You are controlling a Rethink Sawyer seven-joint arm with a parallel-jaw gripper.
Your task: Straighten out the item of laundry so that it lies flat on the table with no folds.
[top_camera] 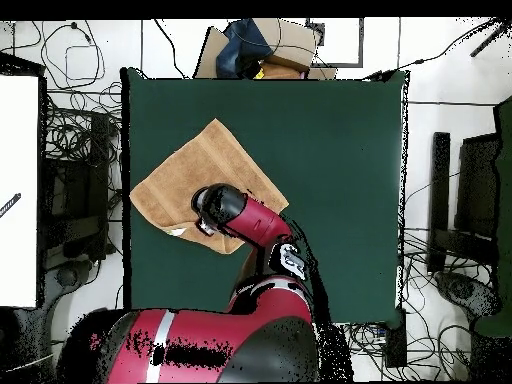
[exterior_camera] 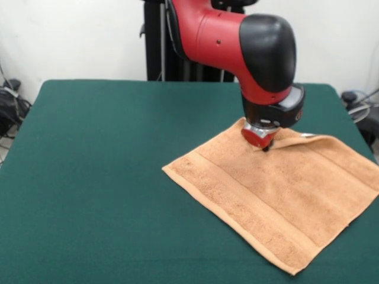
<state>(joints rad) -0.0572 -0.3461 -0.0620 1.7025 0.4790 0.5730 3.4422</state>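
Gripper lowered onto far edge of orange-brown terry towel, finger opening cannot be told, towel spread mostly flat at an angle near one side edge of green table, red-black arm above towel.

White wall behind; black cables across pale floor.
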